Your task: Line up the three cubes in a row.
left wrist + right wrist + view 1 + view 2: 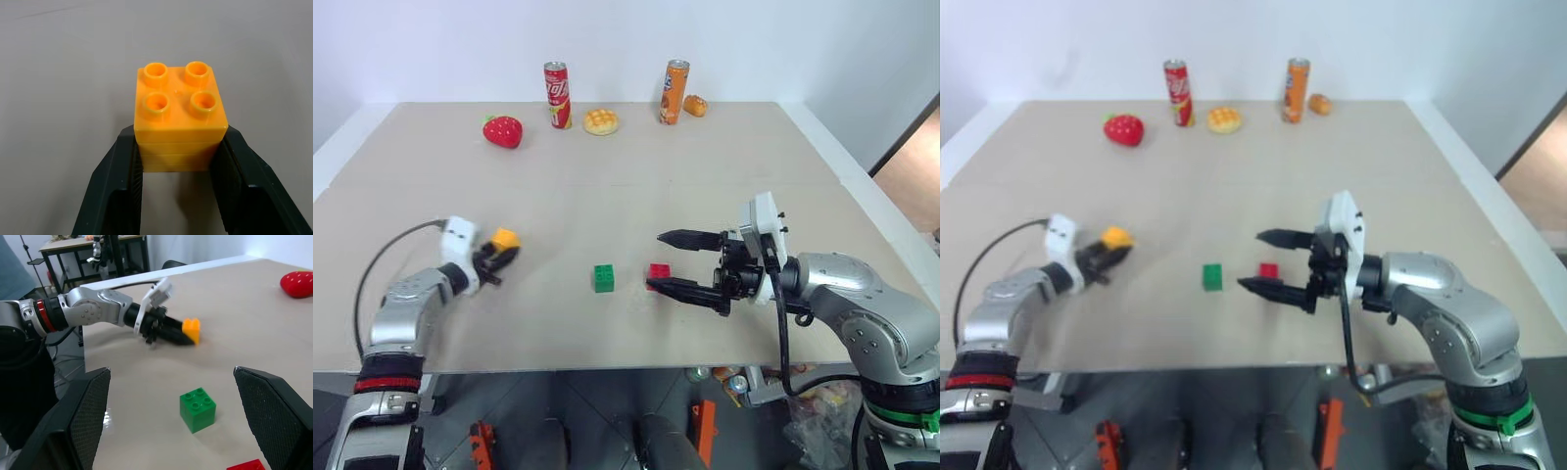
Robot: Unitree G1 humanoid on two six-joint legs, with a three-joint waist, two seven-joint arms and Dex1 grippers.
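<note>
Orange plastic, hard and glossy: the yellow-orange cube sits clamped between the two black fingers of the left hand, held by its opposite flat side walls with the studded top facing up, well left of the other two. The green cube and the red cube rest near each other on the beige surface, mid-front. The right hand hangs by the red cube, fingers spread wide and holding nothing. These blocks look light, rigid and not fragile, but their smooth walls could slip or twist in a pinch. The safest hold seems to be square across two parallel sides, low on the body, never on the studs or corners.
</note>
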